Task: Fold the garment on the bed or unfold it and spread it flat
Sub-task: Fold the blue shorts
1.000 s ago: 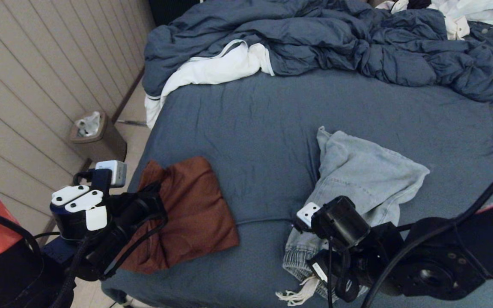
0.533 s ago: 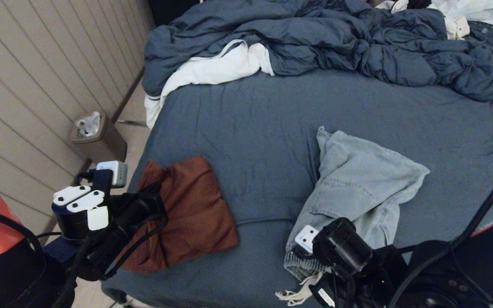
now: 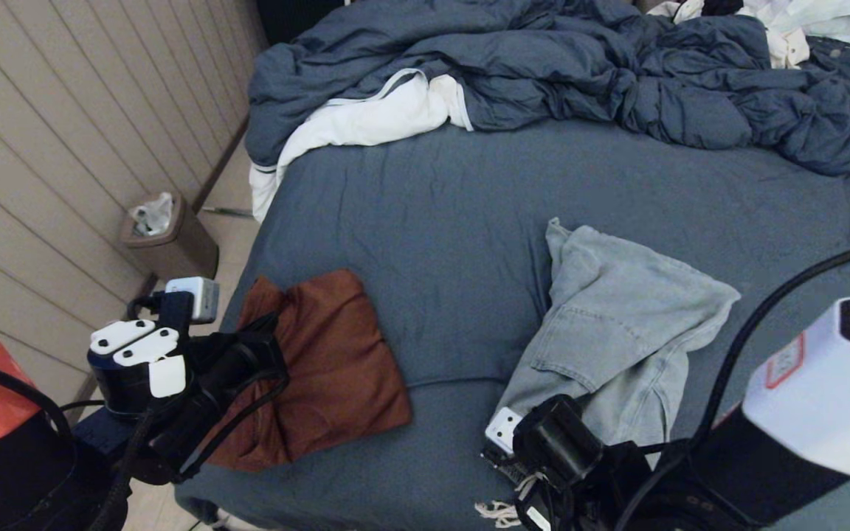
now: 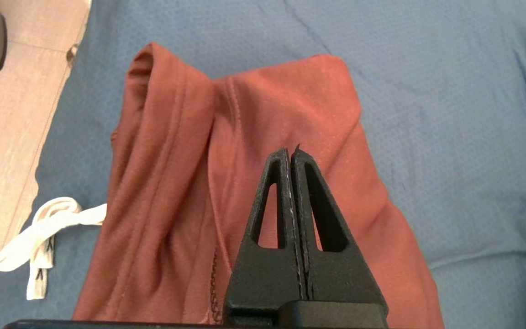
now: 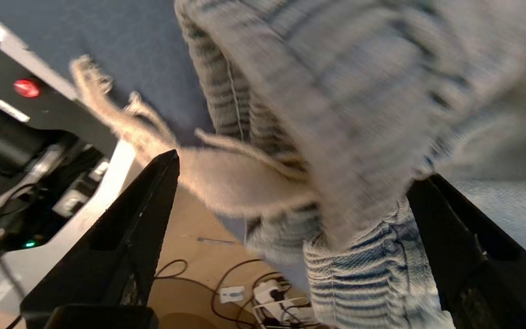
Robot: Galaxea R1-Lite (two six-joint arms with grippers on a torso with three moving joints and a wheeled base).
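Note:
A light blue denim garment lies crumpled on the right of the bed, its ribbed waistband at the near edge. My right gripper stands open at that edge, with the waistband and a pale drawstring between its wide-apart fingers. In the head view the wrist hides those fingers. A folded rust-red garment lies at the near left. My left gripper hangs shut just above the rust-red garment, holding nothing.
A rumpled dark blue duvet with white lining fills the back of the bed. White clothing lies at the back right. A brown bin stands by the panelled wall. Below the bed edge lie floor cables and a power strip.
My right arm has drawn back toward the near edge of the bed and down over the denim waistband, and its jaws have spread wider. The left arm has not moved.

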